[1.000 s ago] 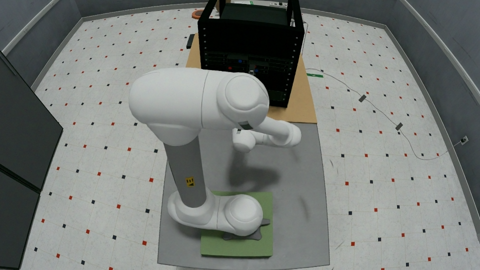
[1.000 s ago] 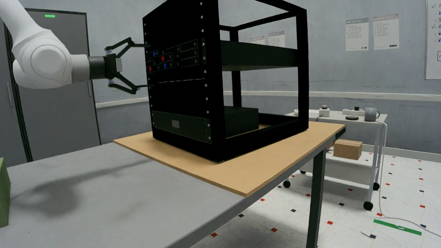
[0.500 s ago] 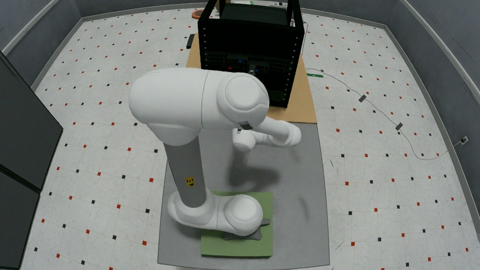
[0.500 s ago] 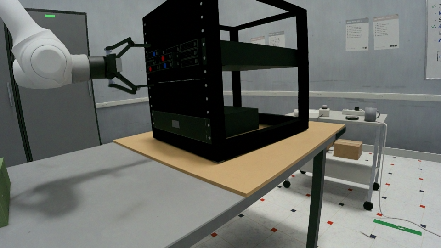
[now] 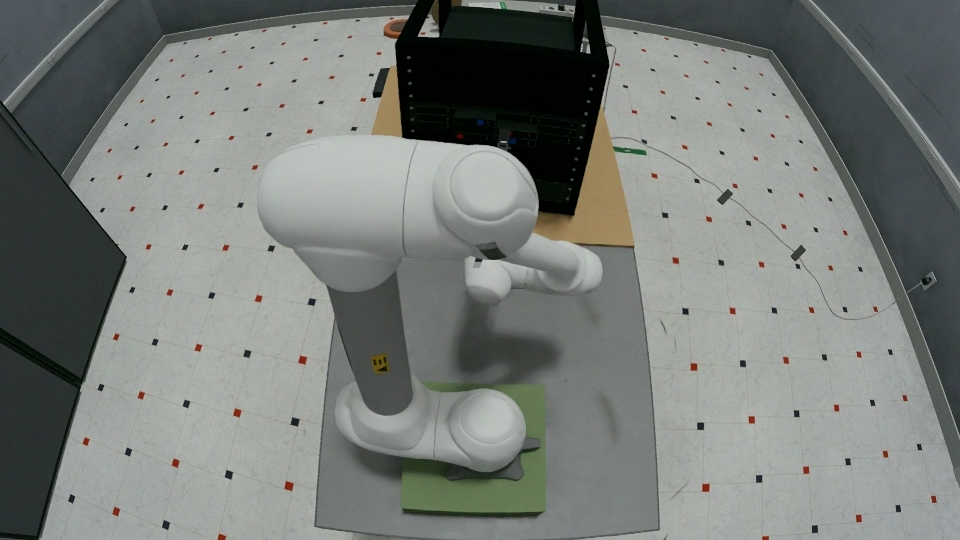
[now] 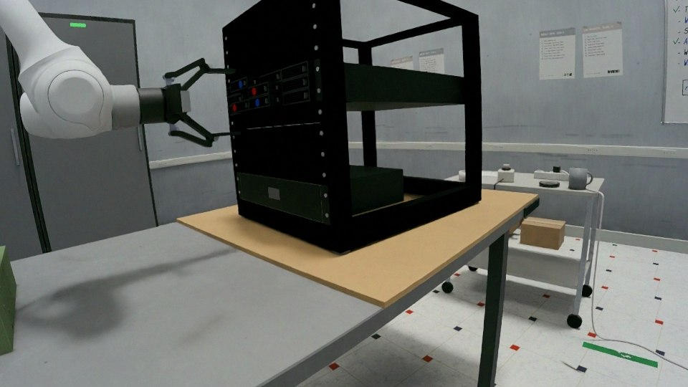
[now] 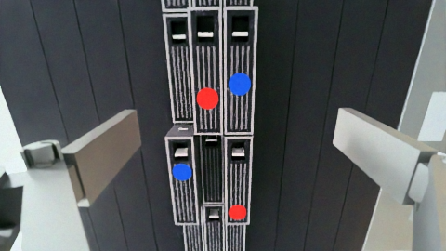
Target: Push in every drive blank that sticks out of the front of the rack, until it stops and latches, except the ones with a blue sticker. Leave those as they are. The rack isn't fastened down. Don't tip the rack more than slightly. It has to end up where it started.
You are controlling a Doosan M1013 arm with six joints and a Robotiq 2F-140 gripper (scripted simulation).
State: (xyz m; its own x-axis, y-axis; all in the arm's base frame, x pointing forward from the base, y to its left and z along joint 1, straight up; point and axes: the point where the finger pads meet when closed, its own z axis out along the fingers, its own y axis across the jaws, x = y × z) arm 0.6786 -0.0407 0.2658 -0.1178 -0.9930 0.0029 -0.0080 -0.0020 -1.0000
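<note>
The black rack stands on a wooden board; it also shows in the overhead view. Its drive blanks sit in the upper front. In the wrist view I see a red-sticker blank, a blue-sticker blank, a second blue-sticker blank that seems to stand out further than its neighbours, and a second red-sticker blank. A plain blank between them looks darker and set back. My gripper is open and empty, fingertips close to the rack front, straddling the blanks.
The board lies on the grey table, about flush with its right edge. A green block holds the arm's base. A white cart with a mug and a cardboard box stands behind the table. My upper arm hides the gripper from above.
</note>
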